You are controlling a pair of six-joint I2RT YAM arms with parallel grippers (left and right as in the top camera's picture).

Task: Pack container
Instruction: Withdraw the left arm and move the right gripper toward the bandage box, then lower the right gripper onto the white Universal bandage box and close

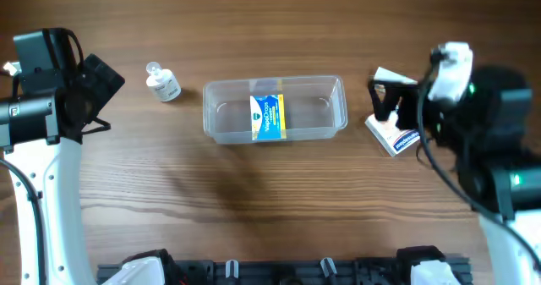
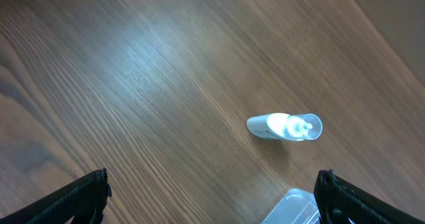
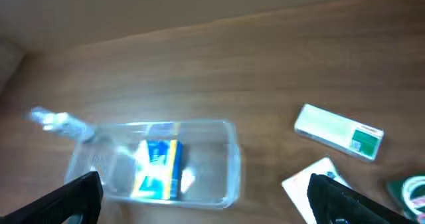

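Wood-grain table point(image 1: 279, 209) carries everything. Nearest, the left gripper point(image 2: 212, 187) stands fully spread and holds nothing, near a small white bottle point(image 2: 284, 126). The right gripper point(image 3: 206, 184) is also spread wide and empty. Between the arms lies the clear container point(image 1: 228, 120) with a blue-yellow box point(image 1: 269, 116) inside; white cardboard boxes point(image 3: 339, 132) lie just right of it.

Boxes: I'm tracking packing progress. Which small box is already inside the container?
The blue-and-yellow box, lying in the middle of the clear container. The white box with green print and the other white box lie on the table outside it.
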